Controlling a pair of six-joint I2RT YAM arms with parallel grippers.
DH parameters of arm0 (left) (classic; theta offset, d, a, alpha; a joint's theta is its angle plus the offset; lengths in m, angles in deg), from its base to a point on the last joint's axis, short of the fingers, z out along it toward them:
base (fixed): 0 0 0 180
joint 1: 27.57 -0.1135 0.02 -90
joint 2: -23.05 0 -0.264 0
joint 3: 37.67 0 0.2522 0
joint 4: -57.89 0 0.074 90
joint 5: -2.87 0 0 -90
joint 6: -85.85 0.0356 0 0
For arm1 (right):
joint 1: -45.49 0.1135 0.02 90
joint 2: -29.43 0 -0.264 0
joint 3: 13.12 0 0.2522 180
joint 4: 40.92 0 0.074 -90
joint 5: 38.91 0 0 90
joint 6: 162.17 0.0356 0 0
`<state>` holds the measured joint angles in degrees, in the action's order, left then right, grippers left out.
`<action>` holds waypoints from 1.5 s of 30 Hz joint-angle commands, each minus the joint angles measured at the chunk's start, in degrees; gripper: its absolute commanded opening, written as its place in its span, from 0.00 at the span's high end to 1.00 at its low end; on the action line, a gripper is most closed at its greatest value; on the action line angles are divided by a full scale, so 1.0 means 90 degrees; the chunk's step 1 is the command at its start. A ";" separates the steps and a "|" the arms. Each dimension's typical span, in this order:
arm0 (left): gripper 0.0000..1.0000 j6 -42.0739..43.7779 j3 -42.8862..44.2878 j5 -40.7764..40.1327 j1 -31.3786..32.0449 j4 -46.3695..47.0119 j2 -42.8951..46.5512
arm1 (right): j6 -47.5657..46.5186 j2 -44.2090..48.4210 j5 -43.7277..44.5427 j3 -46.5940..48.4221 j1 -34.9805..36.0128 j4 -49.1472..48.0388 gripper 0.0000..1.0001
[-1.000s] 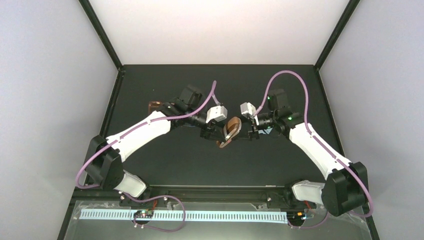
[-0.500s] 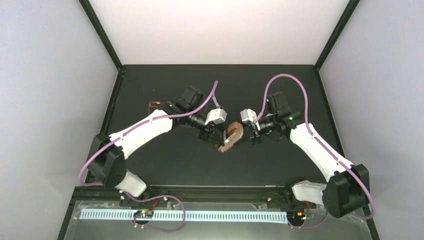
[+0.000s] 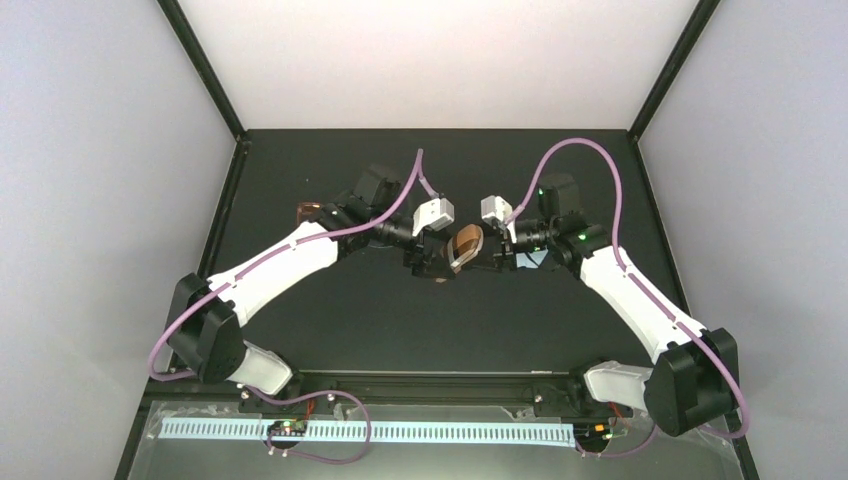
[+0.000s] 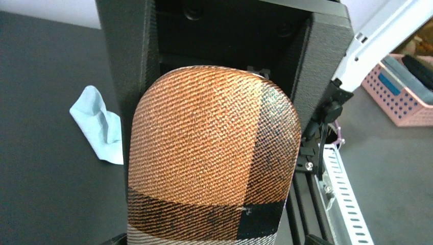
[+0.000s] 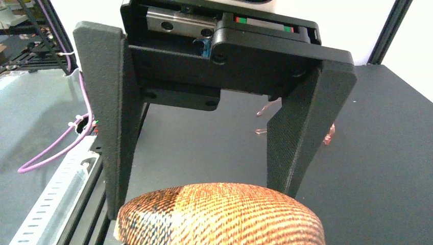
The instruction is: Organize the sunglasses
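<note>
The sunglasses [image 3: 308, 211], reddish-brown, lie on the black table behind my left arm, which partly covers them; in the right wrist view bits of their frame [image 5: 327, 135] show past the fingers. Above the table's middle an oblong brown woven case [image 3: 465, 246] hangs between both grippers. My left gripper is shut on one end; its fingers [image 4: 327, 66] press the case's sides. My right gripper is open, its fingers [image 5: 120, 127] standing wide by the other end.
A small light-blue cloth [image 4: 97, 127] lies crumpled on the table under my right arm. A pink basket [image 4: 408, 97] stands off the table beyond the slotted rail [image 4: 339, 194] at the near edge.
Both grippers and the case have moved a little toward the far side and closer together. The left gripper's fingers have kept their hold on the case.
</note>
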<state>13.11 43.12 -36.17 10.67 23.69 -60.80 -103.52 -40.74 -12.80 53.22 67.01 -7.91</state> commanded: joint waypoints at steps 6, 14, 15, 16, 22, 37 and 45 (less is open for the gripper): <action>0.01 0.0024 -0.0089 -0.0206 0.0016 0.0203 0.0110 | 0.0399 0.0112 -0.0088 -0.0044 0.0004 -0.0576 0.99; 0.16 0.0246 -0.0133 -0.0384 0.0039 0.0177 0.0092 | 0.0067 0.0109 -0.0344 -0.0036 0.0002 -0.0284 0.99; 0.19 0.0250 -0.0135 -0.0386 0.0038 0.0168 0.0096 | 0.0029 0.0101 -0.0348 -0.0032 0.0002 -0.0251 0.99; 0.22 0.0259 -0.0128 -0.0391 0.0038 0.0163 0.0098 | 0.0011 0.0102 -0.0351 -0.0031 0.0002 -0.0236 0.99; 0.46 0.0256 -0.0077 -0.0309 0.0042 0.0125 0.0108 | -0.0268 0.0041 -0.0341 -0.0014 0.0004 -0.0049 0.99; 0.90 0.0014 0.0255 -0.0101 0.0040 -0.0211 0.0125 | -0.0554 -0.0195 0.0025 0.0150 0.0002 0.0385 0.60; 0.98 -0.0636 0.0423 -0.0661 0.0038 -0.0072 0.0049 | 0.1262 -0.0071 0.0011 -0.0036 0.0007 -0.0974 0.25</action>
<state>12.04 43.64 -40.58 11.09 21.15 -61.06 -98.87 -42.03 -14.05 53.85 67.01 -9.53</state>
